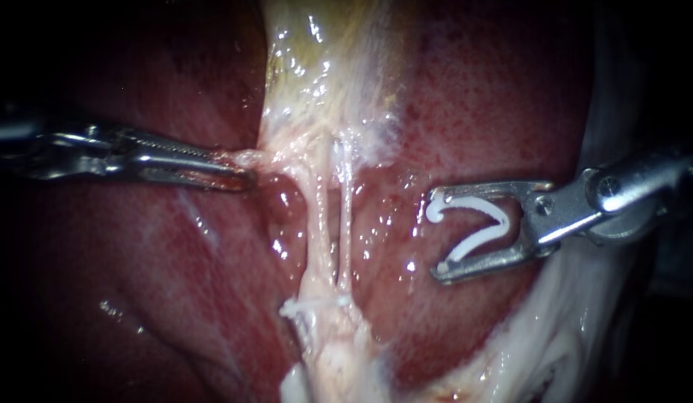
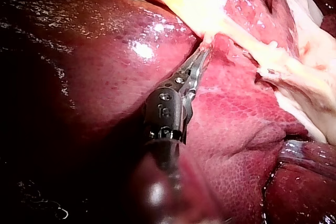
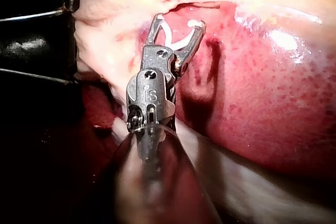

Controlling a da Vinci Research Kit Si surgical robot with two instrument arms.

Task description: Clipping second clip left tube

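Just off the right tube, right tool (image 1: 437, 235) cradles a clip (image 1: 473, 242), spread wide; left tool (image 1: 245, 177) pinches tissue (image 1: 262, 158); overshoot could snag right tube (image 1: 346, 209).

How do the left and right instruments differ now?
The left instrument has slim, toothed jaws closed on pale tissue; the right instrument has its end effector spread wide, carrying a white clip. The left touches tissue; the right hangs clear of the tubes. Both are shiny metal.
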